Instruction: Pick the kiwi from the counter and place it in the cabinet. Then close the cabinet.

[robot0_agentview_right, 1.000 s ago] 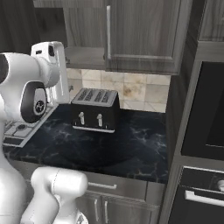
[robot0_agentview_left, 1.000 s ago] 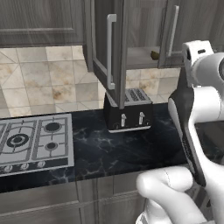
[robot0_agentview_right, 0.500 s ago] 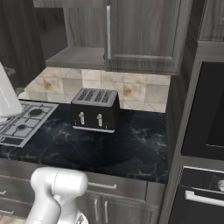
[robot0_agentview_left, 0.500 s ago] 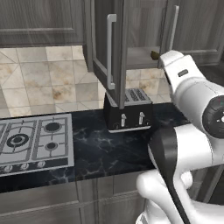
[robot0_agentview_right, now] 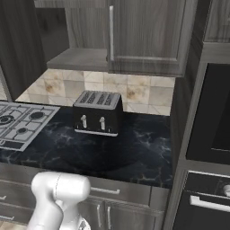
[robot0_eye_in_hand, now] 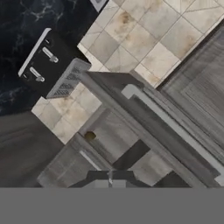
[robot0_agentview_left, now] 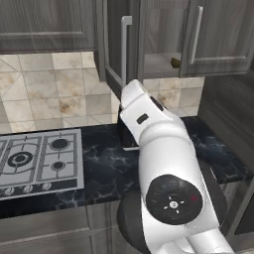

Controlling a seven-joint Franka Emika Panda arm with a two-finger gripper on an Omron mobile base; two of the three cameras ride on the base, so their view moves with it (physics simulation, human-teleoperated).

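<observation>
The gripper (robot0_eye_in_hand: 110, 177) has its jaws pressed together with nothing between them, the two dark tips meeting at the bottom of the hand view. The kiwi (robot0_eye_in_hand: 90, 136) lies apart from them, a little ahead and to one side of the tips, resting on the grey inner shelf of the open cabinet (robot0_eye_in_hand: 175, 127); the left base view shows it there too (robot0_agentview_left: 175, 62). Farther off from the jaws, the black toaster (robot0_eye_in_hand: 52, 65) stands on the counter (robot0_eye_in_hand: 17, 26).
</observation>
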